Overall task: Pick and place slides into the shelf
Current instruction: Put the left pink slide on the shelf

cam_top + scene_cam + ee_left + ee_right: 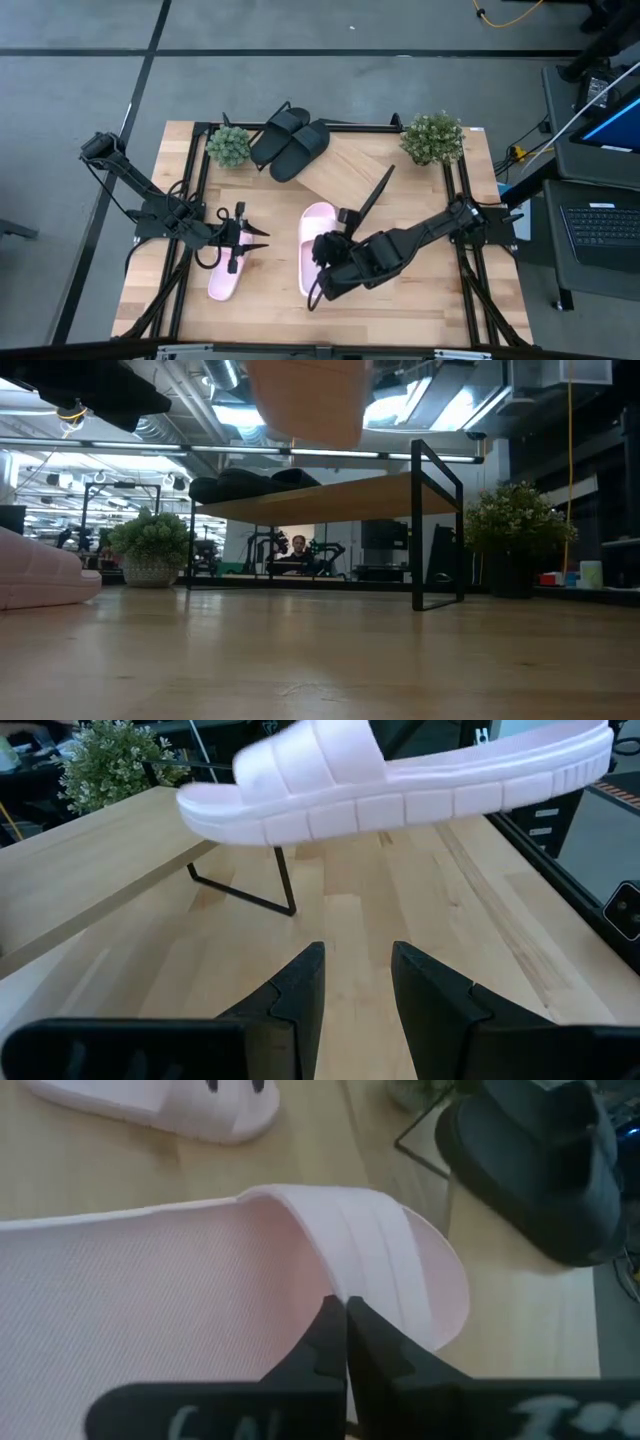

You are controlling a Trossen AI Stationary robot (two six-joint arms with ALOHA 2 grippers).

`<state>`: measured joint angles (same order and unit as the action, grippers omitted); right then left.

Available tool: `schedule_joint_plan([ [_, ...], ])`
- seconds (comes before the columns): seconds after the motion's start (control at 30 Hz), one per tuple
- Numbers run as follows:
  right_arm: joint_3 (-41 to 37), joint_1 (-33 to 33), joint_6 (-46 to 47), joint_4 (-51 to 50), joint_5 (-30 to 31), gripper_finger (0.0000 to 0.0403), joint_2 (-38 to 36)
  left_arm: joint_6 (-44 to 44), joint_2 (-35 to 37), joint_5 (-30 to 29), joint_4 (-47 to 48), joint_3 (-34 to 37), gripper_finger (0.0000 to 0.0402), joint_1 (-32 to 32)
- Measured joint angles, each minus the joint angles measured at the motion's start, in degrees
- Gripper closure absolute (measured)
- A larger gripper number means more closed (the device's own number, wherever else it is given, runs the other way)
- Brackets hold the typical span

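One pale pink slide [318, 240] is up in the air, held by my right gripper [326, 252] near the table's middle; the low view shows its sole [305, 400] high above the table. The other pink slide [222, 278] lies sole-down on the table near the left side. My left gripper [256, 236] is open just to its right and touches nothing; its wrist view shows the lifted slide [400, 780] ahead. Both black slides [290, 142] lie on the far left end of the slanted shelf board [350, 172]. My right gripper pinches the pink slide's strap between its two fingers, at the strap's edge [335, 1285] beside the footbed. The fingers [322, 1342] come from above, slanting down over the footbed. The slide is lifted clear of the table and lies roughly level.
Two potted plants stand at the far corners, one left [229, 146] and one right [432, 138]. The shelf's black metal frame [418, 525] stands on the far half of the table. A bare stretch of the shelf board lies right of the black slides.
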<state>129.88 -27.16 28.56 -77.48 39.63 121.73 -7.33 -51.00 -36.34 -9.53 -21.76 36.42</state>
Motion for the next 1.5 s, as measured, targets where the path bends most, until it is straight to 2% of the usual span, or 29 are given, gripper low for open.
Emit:
schedule_joint_plan([
  [0.37,3.34,4.01,-0.79,-1.87,1.99,0.0403,0.0,0.0,0.0,0.0,0.01,0.0,0.0292,-0.01],
  [0.63,3.32,10.81,1.2,-7.36,2.1,0.0403,0.0,0.0,0.0,0.0,0.01,0.0,0.0292,-0.02],
  [1.0,3.3,18.64,0.94,-8.66,3.33,0.0403,0.0,0.39,0.0,0.0,0.03,0.0,0.0292,-0.01],
  [1.5,3.28,24.1,0.84,-10.29,3.27,0.0403,0.0,0.44,0.0,0.0,0.03,0.0,0.0292,-0.02],
])
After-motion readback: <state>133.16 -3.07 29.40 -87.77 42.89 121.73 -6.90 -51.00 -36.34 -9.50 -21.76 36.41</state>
